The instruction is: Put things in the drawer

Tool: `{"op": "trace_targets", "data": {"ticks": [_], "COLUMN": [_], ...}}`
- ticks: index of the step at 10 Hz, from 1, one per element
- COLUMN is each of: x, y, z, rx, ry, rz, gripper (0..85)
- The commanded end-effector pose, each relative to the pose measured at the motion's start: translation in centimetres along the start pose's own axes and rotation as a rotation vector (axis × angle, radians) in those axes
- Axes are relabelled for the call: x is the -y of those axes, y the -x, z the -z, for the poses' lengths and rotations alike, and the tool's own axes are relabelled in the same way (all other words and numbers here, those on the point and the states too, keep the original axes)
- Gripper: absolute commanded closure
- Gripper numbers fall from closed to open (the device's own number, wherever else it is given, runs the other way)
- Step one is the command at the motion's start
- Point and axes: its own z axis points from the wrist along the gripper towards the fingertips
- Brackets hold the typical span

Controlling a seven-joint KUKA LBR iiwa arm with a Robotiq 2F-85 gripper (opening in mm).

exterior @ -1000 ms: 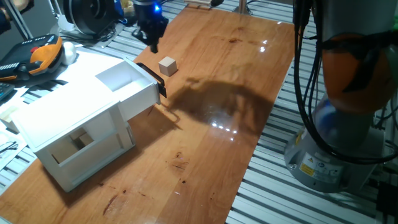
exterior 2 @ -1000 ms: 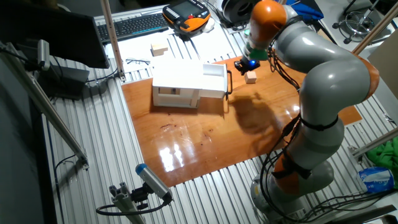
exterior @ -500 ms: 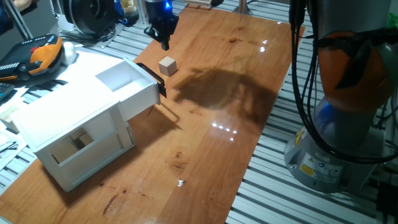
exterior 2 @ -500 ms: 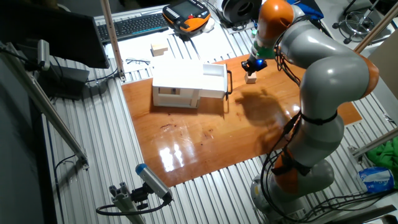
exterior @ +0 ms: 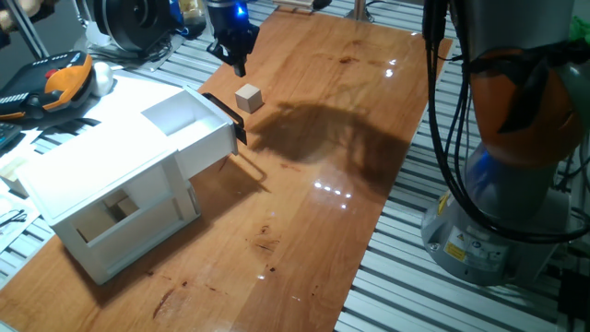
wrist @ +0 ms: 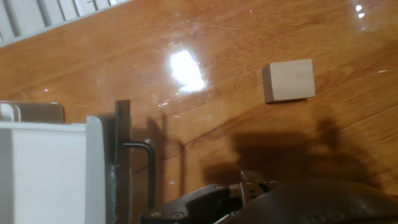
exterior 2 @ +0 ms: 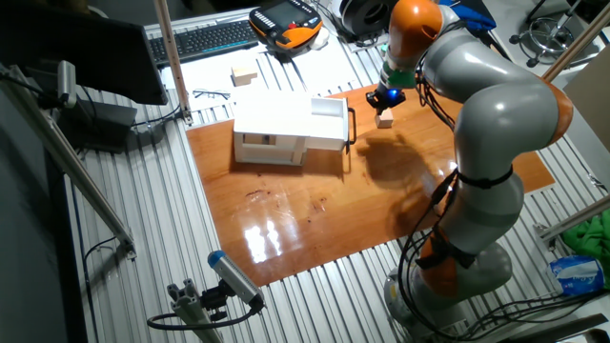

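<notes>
Hovering at upper left over the cube (exterior: 248,98), beside the open drawer (exterior: 189,123); gripper (exterior: 232,48) empty, jaws shut. Centre squarely, then descend.

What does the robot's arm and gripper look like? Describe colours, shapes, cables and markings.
The arm has bulky rounded grey segments with orange joint bands. Black cables hang beside it, and a yellow warning label marks its base. The small black gripper has a blue light above.

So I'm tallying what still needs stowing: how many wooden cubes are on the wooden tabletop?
1: the cube sits near the open drawer's handle, below the gripper.
</notes>
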Motion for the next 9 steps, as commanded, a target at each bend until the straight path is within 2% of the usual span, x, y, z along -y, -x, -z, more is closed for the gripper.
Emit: {"op": "trace_targets", "data": {"ticks": [1,5,6,7,8,9], "x": [0.0,0.0,0.0,0.0,0.0,0.0], "y": [0.02,0.02,0.02,0.02,0.02,0.02], "z": [-0.02,-0.02,-0.02,-0.02,-0.02,-0.02], "rx": [0.002,0.015,0.025,0.016,0.005,0.005], "ry": [-0.004,-0.005,-0.034,-0.038,-0.026,-0.026], "rz": [0.006,-0.011,-0.046,-0.079,-0.088,-0.091], "gripper": [85.0,85.0,85.0,85.0,85.0,85.0]}}
